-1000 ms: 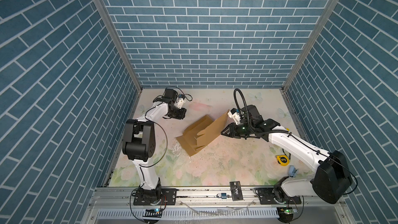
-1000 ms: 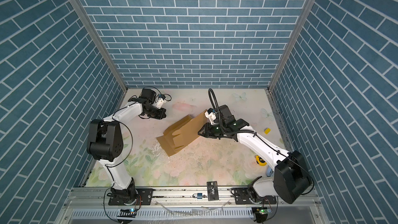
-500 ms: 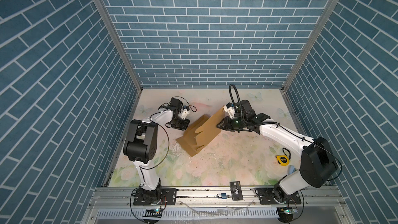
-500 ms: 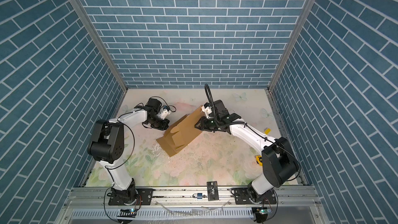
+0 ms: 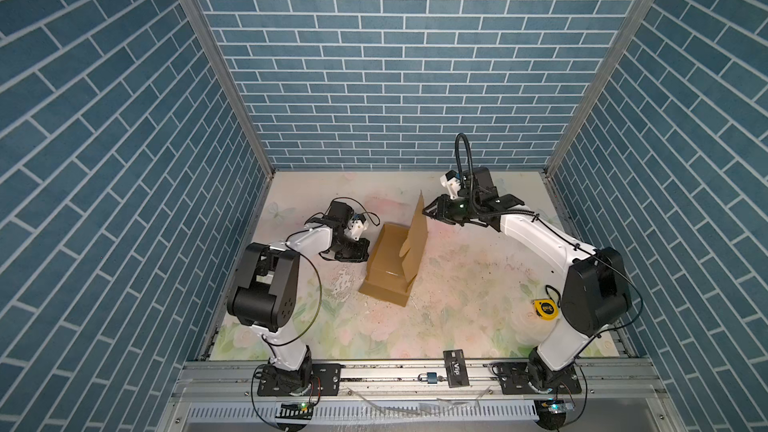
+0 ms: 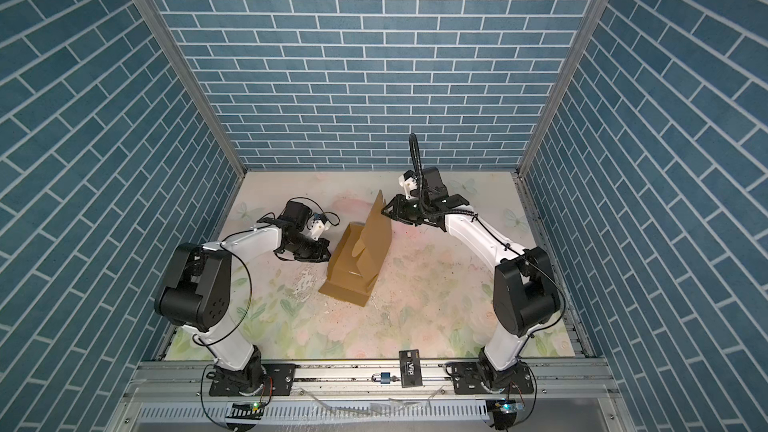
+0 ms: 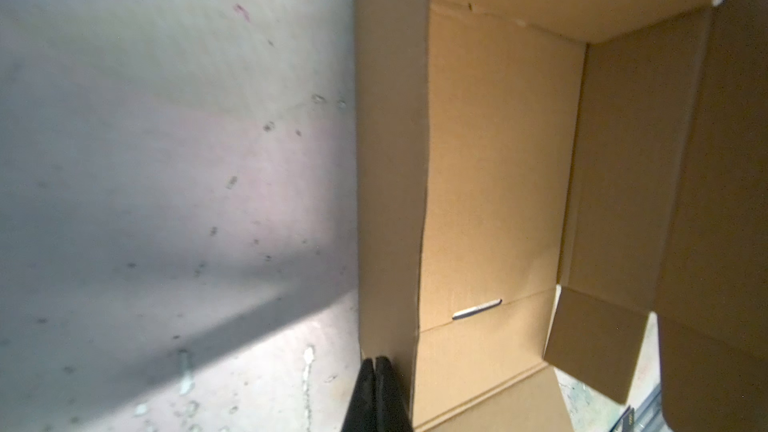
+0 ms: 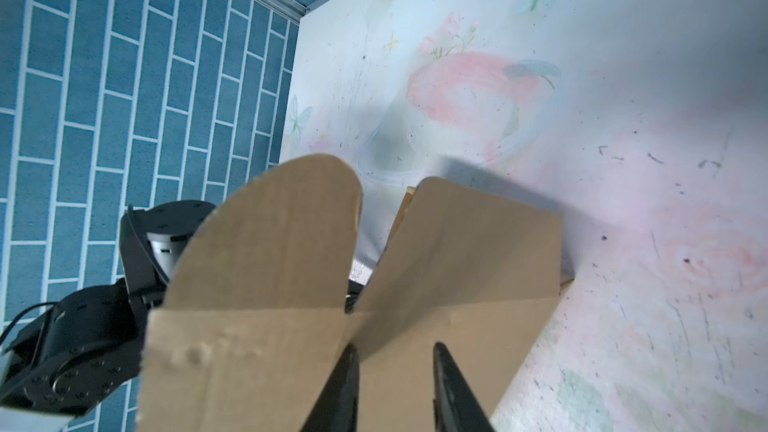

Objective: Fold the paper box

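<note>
The paper box [image 5: 388, 272] [image 6: 351, 272] is tan cardboard, half formed, in the middle of the floral mat. Its floor and low side walls form a shallow tray while a large lid panel [image 5: 417, 228] stands nearly upright, a rounded tab [image 8: 274, 234] bent off it. My right gripper [image 5: 428, 211] [image 8: 394, 349] is open, both fingertips against the panel's outer face, with nothing between them. My left gripper [image 5: 361, 249] [image 7: 376, 361] is shut and empty. Its tips touch the outside of the box's left wall [image 7: 390, 201].
A yellow tape measure [image 5: 544, 308] lies by the right arm's base. On the front rail sit a black card [image 5: 456, 367] and a small padlock [image 5: 428, 376]. White flakes [image 5: 343, 284] dot the mat left of the box. Blue brick walls close in three sides.
The right gripper moved back, lifting the lid panel from a low lean to near upright. The left gripper came from the back left over to the box's left wall.
</note>
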Robot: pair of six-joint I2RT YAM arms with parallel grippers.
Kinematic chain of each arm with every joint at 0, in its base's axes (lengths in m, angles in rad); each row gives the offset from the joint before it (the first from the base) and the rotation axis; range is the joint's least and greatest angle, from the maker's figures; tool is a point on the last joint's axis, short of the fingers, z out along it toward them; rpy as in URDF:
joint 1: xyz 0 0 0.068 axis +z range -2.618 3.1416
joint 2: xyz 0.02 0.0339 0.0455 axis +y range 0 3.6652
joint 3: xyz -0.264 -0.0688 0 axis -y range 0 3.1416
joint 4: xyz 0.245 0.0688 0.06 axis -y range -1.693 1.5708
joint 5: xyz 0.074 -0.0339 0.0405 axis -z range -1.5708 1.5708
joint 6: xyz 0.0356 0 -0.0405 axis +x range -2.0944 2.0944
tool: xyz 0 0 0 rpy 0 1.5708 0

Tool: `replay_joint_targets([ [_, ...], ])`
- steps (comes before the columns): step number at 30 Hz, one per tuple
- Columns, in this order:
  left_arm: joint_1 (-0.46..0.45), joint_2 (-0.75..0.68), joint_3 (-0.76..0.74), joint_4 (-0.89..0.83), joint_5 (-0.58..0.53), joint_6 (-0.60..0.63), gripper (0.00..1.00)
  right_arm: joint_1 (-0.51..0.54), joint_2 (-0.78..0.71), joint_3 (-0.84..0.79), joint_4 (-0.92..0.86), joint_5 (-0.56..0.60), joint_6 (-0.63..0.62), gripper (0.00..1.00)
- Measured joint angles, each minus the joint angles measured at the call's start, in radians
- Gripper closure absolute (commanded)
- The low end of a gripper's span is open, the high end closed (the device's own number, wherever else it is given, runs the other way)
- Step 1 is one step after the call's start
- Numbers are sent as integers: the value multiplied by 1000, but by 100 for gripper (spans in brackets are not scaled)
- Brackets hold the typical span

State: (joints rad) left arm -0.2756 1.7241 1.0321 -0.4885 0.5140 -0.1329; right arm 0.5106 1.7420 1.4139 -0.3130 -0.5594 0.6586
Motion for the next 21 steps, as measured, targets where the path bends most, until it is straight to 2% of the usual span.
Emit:
replay_joint_targets([
  [9, -63, -4, -35, 56, 41, -90, 88, -10, 148, 169, -12, -60, 0, 69],
  [13, -72, -11, -35, 61, 46, -105, 77, -16, 183, 219, -16, -90, 0, 69],
  [17, -69, -67, -7, 13, -5, -39, 67, -42, 183, 219, -29, -112, 0, 69],
  [21, -54, -120, 93, -35, -54, 84, 56, -108, 164, 187, -77, -115, -11, 68],
])
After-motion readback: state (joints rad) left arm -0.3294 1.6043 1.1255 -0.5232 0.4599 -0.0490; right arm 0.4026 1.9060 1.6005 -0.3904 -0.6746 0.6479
